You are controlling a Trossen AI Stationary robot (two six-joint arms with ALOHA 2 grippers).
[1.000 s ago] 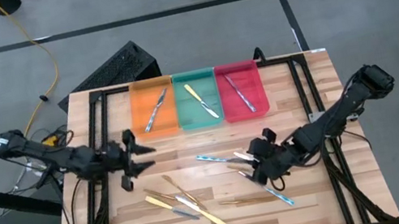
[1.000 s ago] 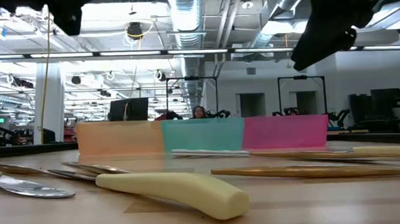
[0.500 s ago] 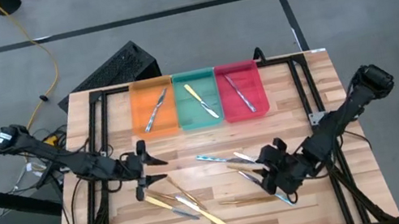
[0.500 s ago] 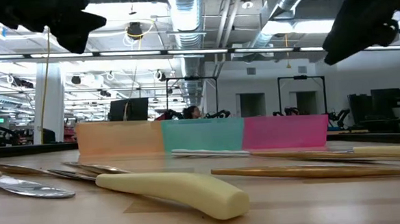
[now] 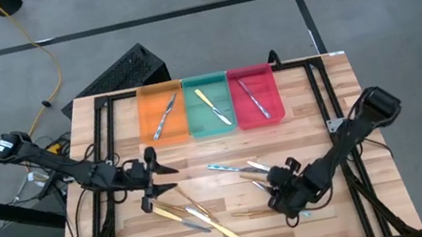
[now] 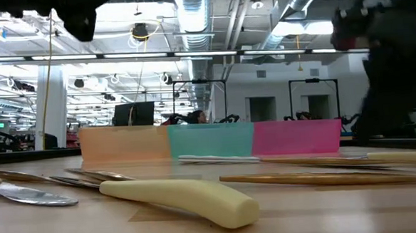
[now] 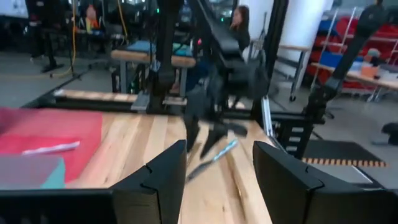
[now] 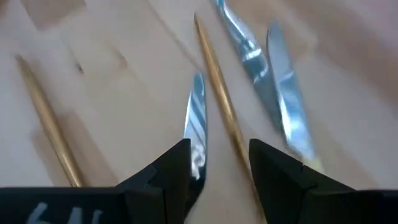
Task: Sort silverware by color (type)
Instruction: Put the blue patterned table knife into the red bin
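Note:
Loose silverware lies on the wooden table: a bronze-gold, pale yellow and silver cluster [image 5: 194, 214] at near left and more pieces [image 5: 237, 169] at the centre. My right gripper [image 5: 281, 202] is open and slants down low over a thin bronze piece [image 8: 217, 99] and a bluish-silver piece [image 8: 196, 115]. Both lie flat on the wood between its fingertips. My left gripper [image 5: 155, 179] is open, level and above the table, left of centre, with nothing between its fingers.
At the far edge stand an orange tray [image 5: 150, 127], a green tray [image 5: 199, 125] and a red tray [image 5: 274, 103], each holding a utensil. A pale yellow handle [image 6: 184, 196] lies close to the low camera. Black frame rails [image 5: 104, 155] run along both sides of the table.
My right gripper has sunk toward the table and gone toward the near edge, rolling as it went, and now stands low over the utensils. My left gripper has crept toward the table's right. Both stay open. No silverware has moved.

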